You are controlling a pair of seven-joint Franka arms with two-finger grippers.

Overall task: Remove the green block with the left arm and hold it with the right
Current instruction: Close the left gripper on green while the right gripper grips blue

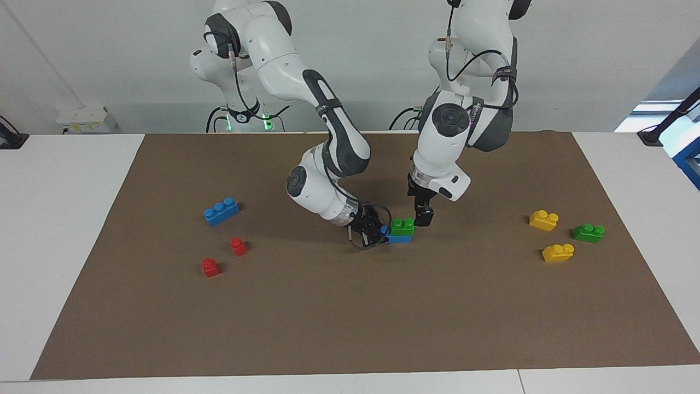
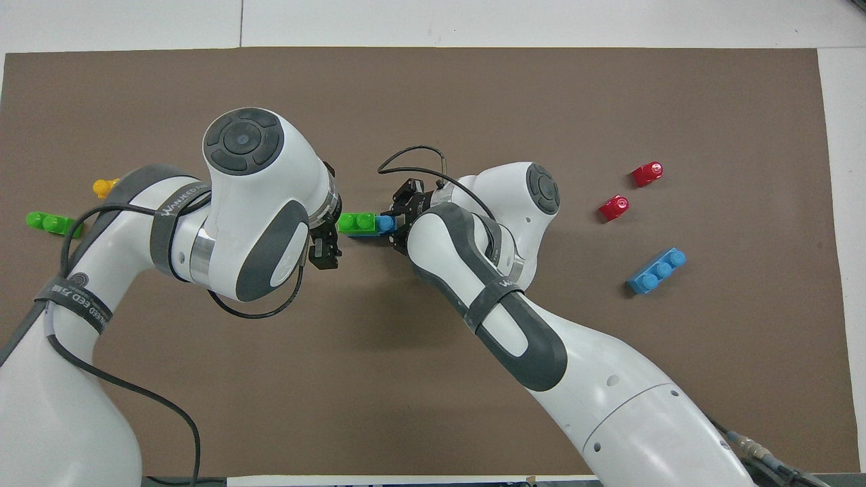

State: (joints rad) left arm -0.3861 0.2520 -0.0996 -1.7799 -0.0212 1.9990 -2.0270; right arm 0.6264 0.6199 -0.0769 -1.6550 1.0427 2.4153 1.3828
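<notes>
Small bright green plastic two-stud brick is sitting stacked on a blue plastic brick, near the middle of the brown mat covering the white desk.

Right tool is lying low at the blue brick's end toward the right arm's end of the desk, its fingers drawn together and clamping on that exposed blue end; in the overhead view the same tool is meeting the blue stud. It is gripping the blue base, not the green brick.

Left tool is pointing down at the stack's end toward the left arm's end of the desk. Its fingers are standing apart and holding nothing; whether it is touching the stack I cannot tell.

Also lying on the mat:
- toward the left arm's end: two yellow two-stud bricks and a second green two-stud brick.
- toward the right arm's end: a blue three-stud brick and two small red bricks.
</notes>
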